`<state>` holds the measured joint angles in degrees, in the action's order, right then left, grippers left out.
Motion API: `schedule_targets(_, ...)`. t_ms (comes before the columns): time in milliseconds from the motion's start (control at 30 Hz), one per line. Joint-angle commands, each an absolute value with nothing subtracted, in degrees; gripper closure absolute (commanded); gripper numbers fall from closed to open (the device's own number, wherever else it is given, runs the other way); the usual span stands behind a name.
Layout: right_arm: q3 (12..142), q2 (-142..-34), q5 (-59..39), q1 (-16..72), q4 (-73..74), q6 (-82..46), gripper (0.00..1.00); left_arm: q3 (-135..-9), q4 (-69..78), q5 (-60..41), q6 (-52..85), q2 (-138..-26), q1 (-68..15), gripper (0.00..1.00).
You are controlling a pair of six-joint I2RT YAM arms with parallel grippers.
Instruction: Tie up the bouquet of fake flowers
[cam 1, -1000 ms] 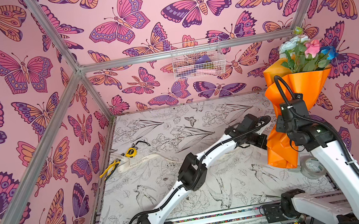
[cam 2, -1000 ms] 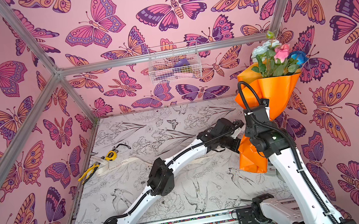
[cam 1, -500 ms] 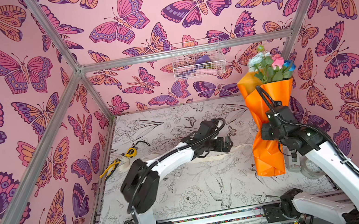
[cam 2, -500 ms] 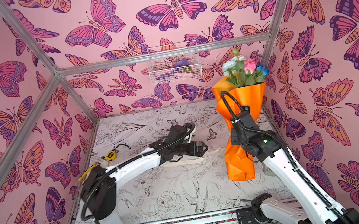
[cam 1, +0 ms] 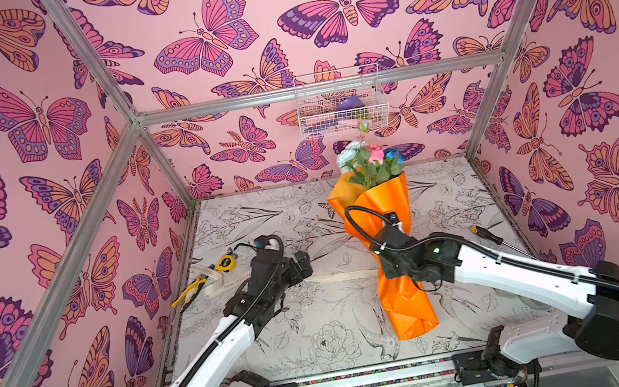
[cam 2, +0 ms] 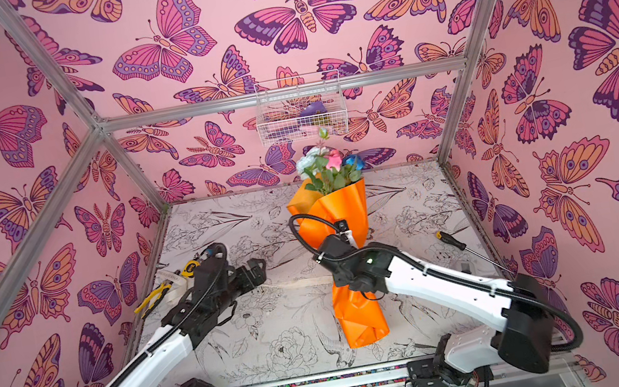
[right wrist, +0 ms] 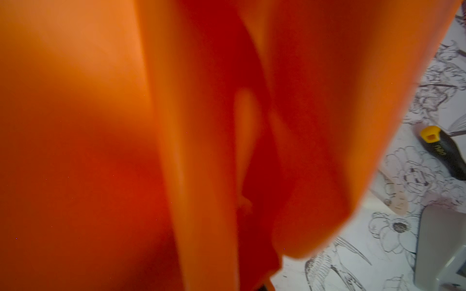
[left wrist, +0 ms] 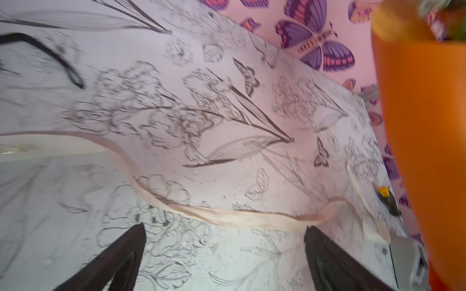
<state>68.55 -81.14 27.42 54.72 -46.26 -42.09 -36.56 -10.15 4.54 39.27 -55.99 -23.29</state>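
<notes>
Both top views show the bouquet of fake flowers (cam 1: 386, 207) upright, its orange wrap clamped at mid-height by the closed right end effector (cam 1: 391, 270). Left of the bouquet, the left end effector (cam 1: 303, 263) gapes empty above a cream ribbon (cam 1: 229, 284) lettered "LOVE IS". A wire basket (cam 1: 304, 119) behind the blooms holds a purple item (cam 1: 348, 104).
</notes>
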Motion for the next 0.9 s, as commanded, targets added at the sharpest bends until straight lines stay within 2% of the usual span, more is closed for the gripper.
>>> schedule_targets(0, 73.33, -85.54, 29.67, 56.59, -44.86, -46.65, 1.0, -33.76, -13.22, 4.53, 42.27, -53.23, -17.67, 0.0)
schedule_targets(300, 76.63, -96.41, 26.89, 56.87, -45.6, -51.92, 1.0, -32.26, -13.58, 0.41, 43.34, -53.12, -6.99, 0.0)
schedule_targets(500, 74.79, -99.99, 24.79, 56.79, -45.29, -56.02, 1.0, -32.23, -11.89, -1.49, 44.45, -56.69, -5.47, 0.0)
schedule_targets(867, 77.33, -108.22, 22.07, 54.82, -45.06, -55.35, 0.97, -31.05, -9.71, -2.27, 45.33, -58.62, -5.14, 0.0)
